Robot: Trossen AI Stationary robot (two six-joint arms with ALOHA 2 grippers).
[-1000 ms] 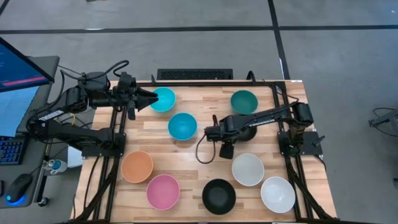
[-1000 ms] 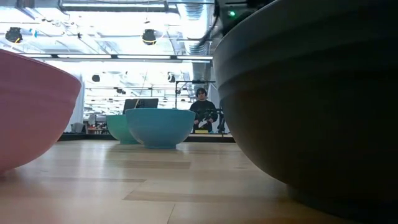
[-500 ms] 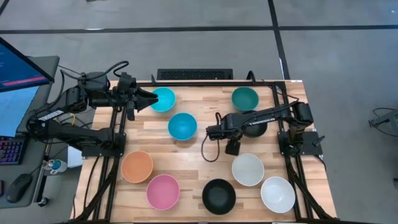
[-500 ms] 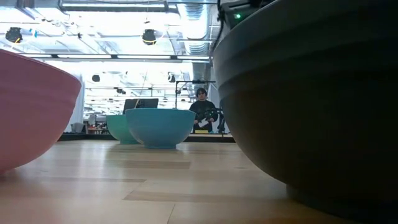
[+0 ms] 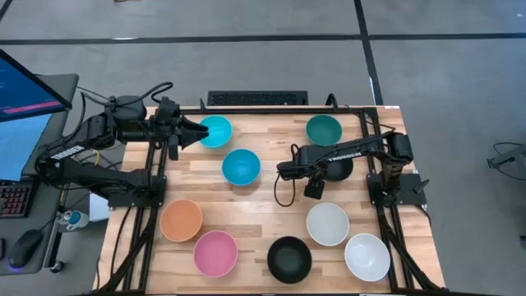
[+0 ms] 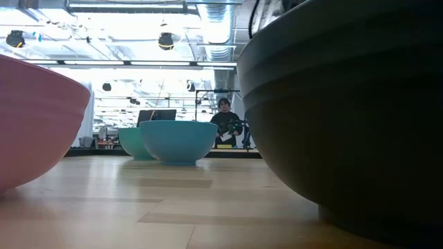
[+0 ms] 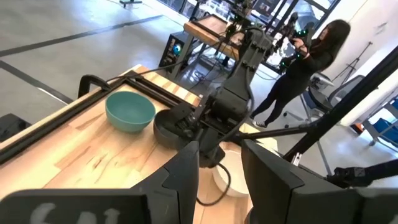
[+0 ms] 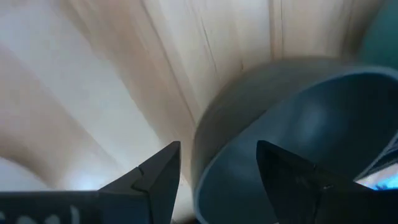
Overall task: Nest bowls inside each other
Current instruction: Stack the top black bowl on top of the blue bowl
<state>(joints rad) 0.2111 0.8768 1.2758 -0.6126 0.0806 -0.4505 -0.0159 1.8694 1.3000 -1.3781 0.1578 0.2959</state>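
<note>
Lighting's bright and even from overhead, so the table (image 5: 271,205) only gets soft, short shadows under the bowls. The low view is backlit: ceiling lights (image 6: 166,41) blow out the top of the room, and the near black bowl (image 6: 346,111) and pink bowl (image 6: 34,117) are big soft blurs. The right wrist view is heavily smeared, wood grain and a dark bowl (image 8: 292,124) out of focus. The left wrist view is sharp enough.
</note>
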